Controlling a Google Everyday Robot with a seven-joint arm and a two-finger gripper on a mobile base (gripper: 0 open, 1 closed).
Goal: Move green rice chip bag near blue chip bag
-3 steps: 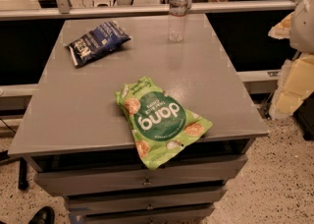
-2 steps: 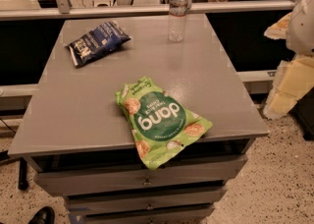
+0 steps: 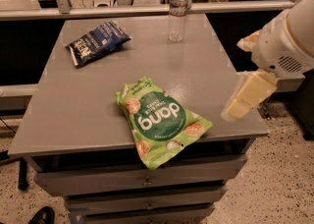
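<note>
The green rice chip bag [image 3: 159, 120] lies flat at the table's front edge, and its lower corner hangs over the edge. The blue chip bag [image 3: 95, 42] lies at the table's far left, well apart from the green bag. My gripper [image 3: 236, 78] hangs over the table's right edge, to the right of the green bag and above the tabletop. Its two cream fingers [image 3: 248, 95] stand apart and hold nothing. It touches neither bag.
A clear water bottle [image 3: 177, 12] stands upright at the back middle of the grey table [image 3: 73, 105]. Drawers run below the tabletop's front. A glass partition with a rail stands behind the table. A shoe [image 3: 41, 215] shows on the floor at bottom left.
My arm and gripper have moved left, from beyond the table's right side to over its right edge. The bags and the bottle have not moved.
</note>
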